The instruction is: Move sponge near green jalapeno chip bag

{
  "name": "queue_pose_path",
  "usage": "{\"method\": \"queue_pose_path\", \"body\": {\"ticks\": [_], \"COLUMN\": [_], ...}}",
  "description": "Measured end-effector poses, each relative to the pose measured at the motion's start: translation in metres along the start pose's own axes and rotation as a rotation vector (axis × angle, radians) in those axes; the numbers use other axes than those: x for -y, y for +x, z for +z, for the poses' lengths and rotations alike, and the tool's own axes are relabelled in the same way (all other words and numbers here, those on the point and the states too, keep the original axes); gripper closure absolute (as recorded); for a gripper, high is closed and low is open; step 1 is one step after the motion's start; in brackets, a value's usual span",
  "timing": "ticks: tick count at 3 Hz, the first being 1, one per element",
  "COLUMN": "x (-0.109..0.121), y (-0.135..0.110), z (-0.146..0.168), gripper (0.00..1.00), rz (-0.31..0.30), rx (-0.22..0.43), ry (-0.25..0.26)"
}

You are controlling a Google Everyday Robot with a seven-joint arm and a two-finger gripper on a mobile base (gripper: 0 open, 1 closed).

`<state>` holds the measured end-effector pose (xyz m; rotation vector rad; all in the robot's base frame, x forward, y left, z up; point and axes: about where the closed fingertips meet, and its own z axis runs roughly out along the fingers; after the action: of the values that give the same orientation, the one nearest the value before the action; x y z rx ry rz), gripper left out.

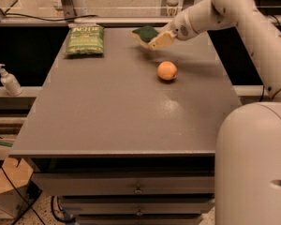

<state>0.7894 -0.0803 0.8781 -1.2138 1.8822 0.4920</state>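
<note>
The sponge (146,33), pale yellow with a dark green top, is held in the air above the far part of the grey table (107,111). My gripper (160,39) is shut on the sponge from its right side, the white arm reaching in from the upper right. The green jalapeno chip bag (85,40) lies flat at the table's far left corner, well to the left of the sponge.
A round orange fruit (167,71) sits on the table just below and right of the gripper. A white pump bottle (8,80) stands on a ledge left of the table. The robot's white base (253,165) fills the lower right. Drawers are under the table front.
</note>
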Motion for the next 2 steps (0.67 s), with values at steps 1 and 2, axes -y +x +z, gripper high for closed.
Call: {"method": "queue_pose_path", "body": {"ticks": [1, 2], "x": [-0.036, -0.064], "y": [-0.007, -0.009], "z": [0.039, 0.071], "gripper": [1.00, 0.84], "rz": [-0.019, -0.028], "rx": [0.027, 0.059], "ry": [-0.085, -0.139]}}
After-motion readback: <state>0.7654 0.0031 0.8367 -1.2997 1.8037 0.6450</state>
